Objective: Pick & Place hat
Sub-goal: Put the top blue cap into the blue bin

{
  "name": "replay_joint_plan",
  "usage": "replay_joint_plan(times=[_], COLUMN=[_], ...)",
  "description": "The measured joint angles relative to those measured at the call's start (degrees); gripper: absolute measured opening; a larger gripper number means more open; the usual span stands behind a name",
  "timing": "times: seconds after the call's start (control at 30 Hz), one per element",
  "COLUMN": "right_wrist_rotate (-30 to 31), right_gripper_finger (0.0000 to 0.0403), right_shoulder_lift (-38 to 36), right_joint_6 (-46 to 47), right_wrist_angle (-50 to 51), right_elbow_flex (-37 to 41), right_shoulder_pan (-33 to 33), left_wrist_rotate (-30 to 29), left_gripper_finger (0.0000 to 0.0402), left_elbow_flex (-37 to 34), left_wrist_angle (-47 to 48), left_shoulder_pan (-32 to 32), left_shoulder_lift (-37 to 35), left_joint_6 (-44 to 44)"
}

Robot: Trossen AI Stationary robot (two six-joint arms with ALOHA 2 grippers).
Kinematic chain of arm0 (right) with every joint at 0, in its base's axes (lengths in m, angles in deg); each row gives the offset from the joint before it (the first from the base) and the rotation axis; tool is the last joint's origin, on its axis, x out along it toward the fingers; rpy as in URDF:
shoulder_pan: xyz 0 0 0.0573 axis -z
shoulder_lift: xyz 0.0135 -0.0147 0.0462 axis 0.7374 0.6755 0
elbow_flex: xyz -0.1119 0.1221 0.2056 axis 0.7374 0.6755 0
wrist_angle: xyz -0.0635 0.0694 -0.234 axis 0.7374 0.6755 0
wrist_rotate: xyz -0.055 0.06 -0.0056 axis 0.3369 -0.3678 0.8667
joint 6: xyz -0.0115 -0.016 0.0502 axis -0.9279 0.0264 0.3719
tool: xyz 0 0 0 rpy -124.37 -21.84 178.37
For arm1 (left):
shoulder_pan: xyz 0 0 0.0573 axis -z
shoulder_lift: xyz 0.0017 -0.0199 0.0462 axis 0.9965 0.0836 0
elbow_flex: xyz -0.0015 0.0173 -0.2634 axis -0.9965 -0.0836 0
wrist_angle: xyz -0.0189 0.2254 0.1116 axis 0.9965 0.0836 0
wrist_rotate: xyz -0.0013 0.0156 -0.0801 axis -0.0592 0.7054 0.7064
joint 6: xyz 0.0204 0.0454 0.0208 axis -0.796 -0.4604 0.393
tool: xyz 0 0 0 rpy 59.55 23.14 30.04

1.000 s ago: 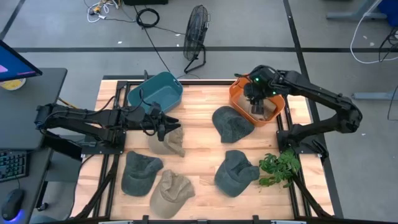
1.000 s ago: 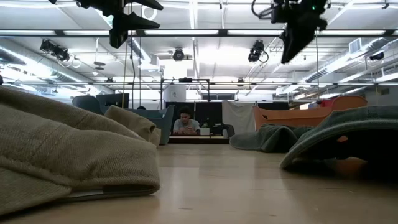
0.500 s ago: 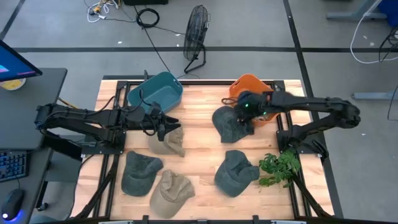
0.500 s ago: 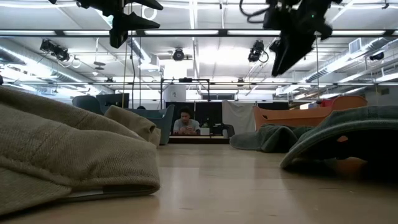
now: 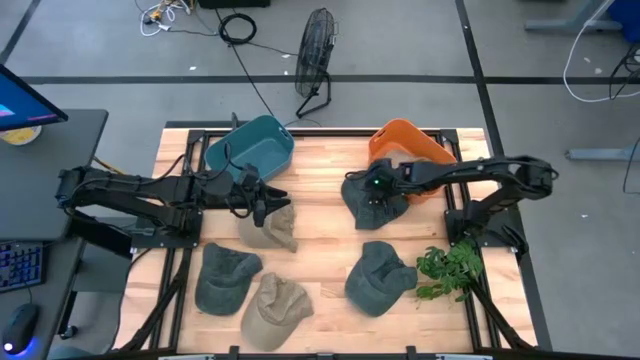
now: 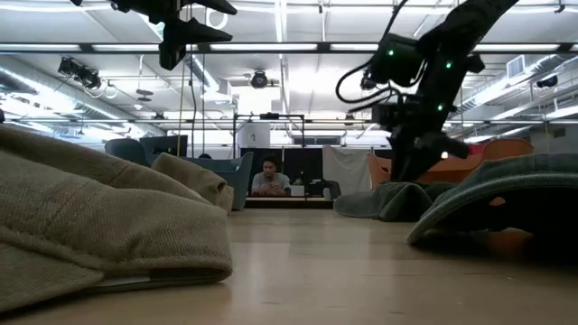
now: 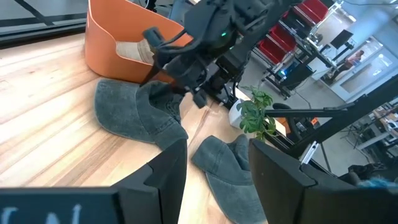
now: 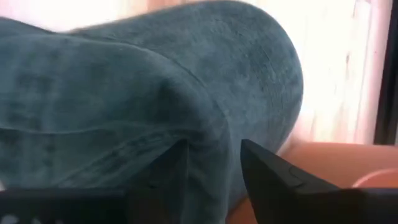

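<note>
While its jaws stand parted just over the crown, the right gripper (image 5: 375, 192) hangs low on the dark grey-green cap (image 5: 372, 200) lying on the wooden tabletop (image 5: 320, 190); the right wrist view shows the two dark fingers (image 8: 264, 174) spread with the cap's fabric close in front of them, though whether they touch it cannot be told. That cap sits just beside the orange bin (image 5: 412, 152), its edge against the bin's wall. The left wrist view shows a tan cap (image 7: 134, 51) lying inside the orange bin. Across the tabletop the teal bin (image 5: 250, 148) stands near the far left corner; it is empty.

The left gripper (image 5: 272, 203) waits above the tabletop with its jaws spread and nothing between them, hovering at the edge of a tan cap (image 5: 270, 228). Nearer the front edge lie another grey-green cap (image 5: 224, 277), a second tan cap (image 5: 271, 310) and a third grey-green cap (image 5: 378, 275), with a small green plant (image 5: 450, 270) just beside the last.
</note>
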Motion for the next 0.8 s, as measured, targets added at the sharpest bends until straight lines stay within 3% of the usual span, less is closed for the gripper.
replay_joint_plan(times=[0.3, 0.4, 0.57, 0.8], right_wrist_rotate=[-2.62, -2.44, -3.00, -3.95], right_gripper_finger=[0.0144, 0.0110, 0.0015, 0.0011], right_shoulder_lift=[4.95, 5.10, 3.59, -1.14], right_joint_6=[-2.91, -3.90, -0.82, 1.49], right_wrist_angle=[-4.12, -4.11, -2.79, 2.58], right_elbow_flex=[-0.02, -0.06, -0.07, -3.45], right_shoulder_pan=[2.03, 2.02, 1.90, -0.37], left_wrist_rotate=[-0.01, 0.00, -0.01, -0.14], left_gripper_finger=[0.0177, 0.0177, 0.0177, 0.0177], left_elbow_flex=[0.00, 0.00, 0.00, 0.00], left_wrist_angle=[0.01, 0.00, 0.01, 0.02], left_shoulder_pan=[-0.01, -0.02, -0.01, 0.00], left_shoulder_lift=[0.00, 0.00, 0.00, 0.04], left_joint_6=[0.00, 0.00, 0.92, 3.20])
